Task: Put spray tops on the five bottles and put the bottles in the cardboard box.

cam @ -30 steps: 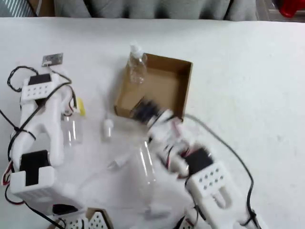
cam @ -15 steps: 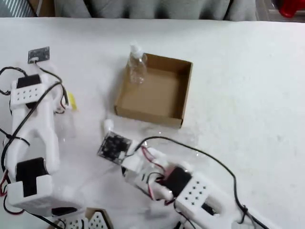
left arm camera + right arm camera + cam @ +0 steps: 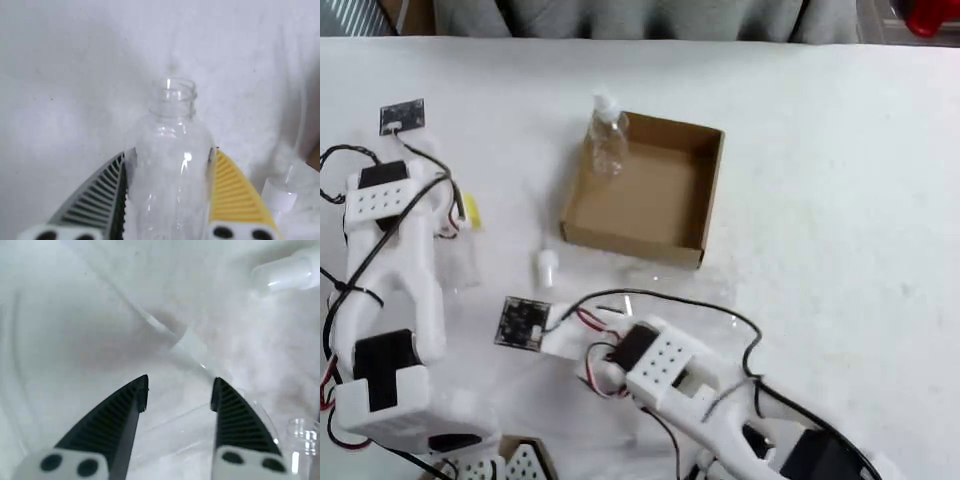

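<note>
My left gripper [image 3: 170,159] is shut on a lying clear bottle [image 3: 172,150] whose neck is uncapped; in the high view this bottle [image 3: 460,258] lies at the table's left beside the left arm [image 3: 395,240]. A loose spray top [image 3: 547,267] lies in front of the cardboard box [image 3: 705,190]. A capped bottle [image 3: 606,135] stands in the box's far left corner. My right gripper [image 3: 180,386] is open, just above a spray top's thin tube [image 3: 185,347] and a lying clear bottle [image 3: 200,427]. The right arm [image 3: 660,365] is at the front centre.
Another spray top [image 3: 287,271] and an open bottle neck [image 3: 302,436] lie near my right gripper. A spray top with its tube [image 3: 280,192] rests beside the held bottle. Black cables [image 3: 760,335] trail over the table in front of the box. The table's right half is bare white.
The right arm has swung from the box's front edge leftward and toward the front of the table. The left arm shifted slightly back and left with its bottle.
</note>
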Tool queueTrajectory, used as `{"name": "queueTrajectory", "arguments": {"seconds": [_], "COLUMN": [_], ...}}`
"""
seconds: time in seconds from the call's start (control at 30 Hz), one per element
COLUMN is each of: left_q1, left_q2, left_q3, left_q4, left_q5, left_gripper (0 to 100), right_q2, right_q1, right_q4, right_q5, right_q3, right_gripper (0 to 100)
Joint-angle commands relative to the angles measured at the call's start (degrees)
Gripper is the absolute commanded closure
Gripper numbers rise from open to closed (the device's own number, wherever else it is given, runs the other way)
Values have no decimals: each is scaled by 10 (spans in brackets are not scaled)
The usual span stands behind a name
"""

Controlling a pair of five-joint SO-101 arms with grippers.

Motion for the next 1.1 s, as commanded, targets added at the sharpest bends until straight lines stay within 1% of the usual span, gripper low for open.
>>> {"name": "queueTrajectory", "arguments": {"seconds": [0.0, 0.2, 0.37, 0.6, 0.73, 0.8, 0.83, 0.93, 0.97, 1.03, 1.07], "left_q1": [-6, -6, -6, -6, -6, -6, -6, -6, -6, -6, -6], "left_q2": [-39, -39, -39, -39, -39, -39, -39, -39, -39, -39, -39], "left_q3": [-6, -5, -5, -5, -5, -5, -5, -5, -5, -4, -4], "left_q4": [-13, -13, -13, -13, -13, -13, -13, -13, -13, -13, -13], "left_q5": [1, 1, 1, 1, 1, 1, 1, 1, 1, 1, 1], "left_gripper": [980, 980, 980, 980, 980, 980, 980, 980, 980, 980, 980], "right_q2": [10, 10, 23, 127, 164, 168, 169, 168, 168, 163, 161], "right_q1": [8, 8, 8, 7, 8, 8, 8, 12, 17, 27, 30], "right_q4": [-9, -30, -29, -13, 4, 10, 10, 7, 9, 12, 15], "right_q5": [33, 37, 48, 86, 90, 90, 90, 88, 87, 85, 85], "right_q3": [-33, -36, -76, -119, -145, -153, -153, -154, -156, -156, -157], "right_gripper": [769, 769, 769, 769, 770, 797, 828, 968, 993, 961, 967]}}
